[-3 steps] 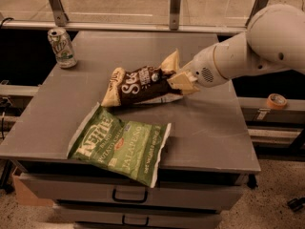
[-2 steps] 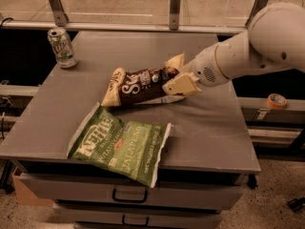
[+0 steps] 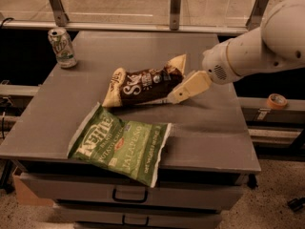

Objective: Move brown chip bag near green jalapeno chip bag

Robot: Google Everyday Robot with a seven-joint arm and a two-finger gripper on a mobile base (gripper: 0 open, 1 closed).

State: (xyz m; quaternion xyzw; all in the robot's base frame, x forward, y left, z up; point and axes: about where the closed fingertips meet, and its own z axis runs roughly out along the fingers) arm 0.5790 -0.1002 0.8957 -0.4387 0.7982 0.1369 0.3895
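Observation:
The brown chip bag point(image 3: 143, 86) lies on the grey table point(image 3: 209, 128) near its middle, with cream-tan ends and white lettering. The green jalapeno chip bag point(image 3: 121, 144) lies flat just in front of it, at the table's front edge, its lower corner hanging over. A narrow strip of table separates the two bags. My gripper point(image 3: 180, 93) comes in from the right on a white arm point(image 3: 252, 51) and sits low at the brown bag's right end, touching it.
A green-and-white soda can point(image 3: 62, 47) stands at the table's back left corner. Drawers point(image 3: 128, 194) sit under the table front. A metal rail with posts point(image 3: 174, 8) runs behind. A tape roll point(image 3: 277, 100) lies on a ledge at the right.
The arm and gripper have drawn back slightly to the right. The brown bag stays where it was, next to the green bag.

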